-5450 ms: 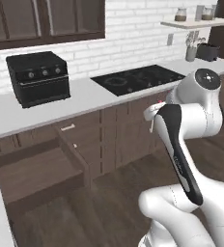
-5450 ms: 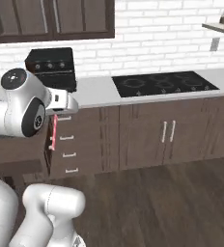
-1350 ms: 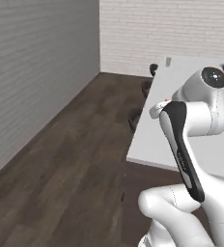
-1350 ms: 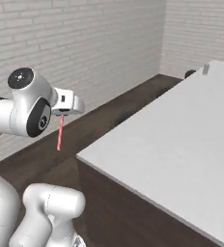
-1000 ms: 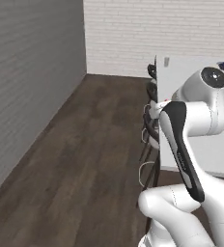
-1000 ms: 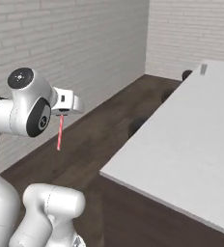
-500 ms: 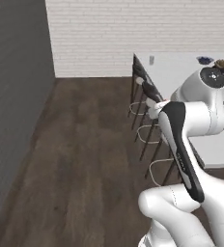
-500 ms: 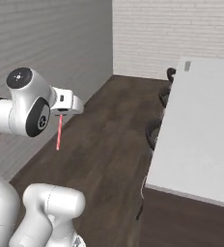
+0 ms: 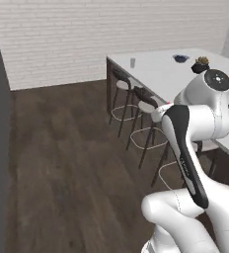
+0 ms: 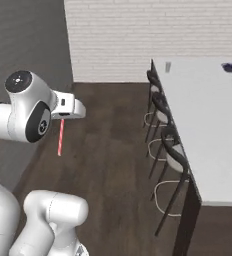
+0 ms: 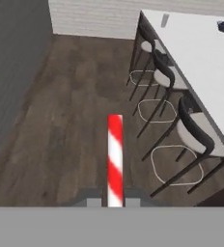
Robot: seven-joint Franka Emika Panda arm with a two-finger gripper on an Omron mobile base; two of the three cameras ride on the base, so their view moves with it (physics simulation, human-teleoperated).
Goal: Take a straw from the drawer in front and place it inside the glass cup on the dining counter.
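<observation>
Straw (image 11: 115,159) red and white striped, clamped at its near end between the jaws, which are closed tight on it; in the hand view it runs straight away from the gripper (image 11: 115,201) over dark wood floor (image 11: 70,135). From the right base view the straw (image 10: 61,137) hangs down from the gripper (image 10: 63,118), roughly upright, well off the floor and well apart from the table. Arm is folded high, the hand held out to the side of the white body. Table (image 10: 208,125) is a long white-topped island with a dark base, to the right of the held straw, its long edge running away toward the back wall. Glass (image 10: 168,66) stands at the far end of the table, near the corner on the stool side; seen also as a small clear tumbler in the left base view (image 9: 133,63) and at the top of the hand view (image 11: 164,20). Farther along the far end sits a blue bowl (image 9: 180,58), well apart from the glass, and a dark plant pot (image 9: 201,64) nearer the arm. Row of black-framed stools (image 10: 170,150) tucked along the near edge of the table, between the straw and the tabletop. White brick wall (image 9: 101,34) behind; a grey wall (image 10: 23,40) on the left.
</observation>
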